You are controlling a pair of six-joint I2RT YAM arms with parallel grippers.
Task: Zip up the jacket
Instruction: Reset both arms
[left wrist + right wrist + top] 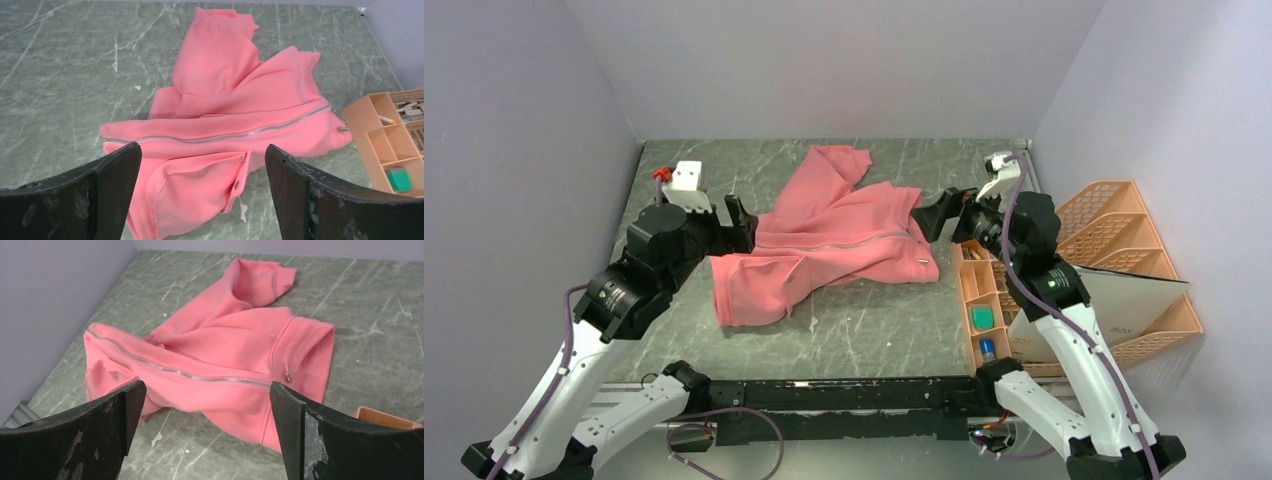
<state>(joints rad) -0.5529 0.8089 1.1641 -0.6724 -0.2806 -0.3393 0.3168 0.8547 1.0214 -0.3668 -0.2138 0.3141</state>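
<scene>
The salmon-pink jacket (834,240) lies crumpled on the grey marbled table, one sleeve reaching toward the back. Its silver zipper line (225,136) runs across the front, and the small metal pull (287,376) hangs at the jacket's right end; the pull also shows in the left wrist view (343,129). A flap pocket with a snap (236,184) lies at the near left. My left gripper (746,228) is open and empty at the jacket's left edge. My right gripper (927,222) is open and empty at its right edge. The jacket also shows between my open fingers in the wrist views.
An orange compartment tray (972,285) with a teal item (982,317) and a blue item (987,348) stands just right of the jacket. Orange stacked file trays (1124,240) and a white box (1094,300) sit further right. Walls close in the back and sides.
</scene>
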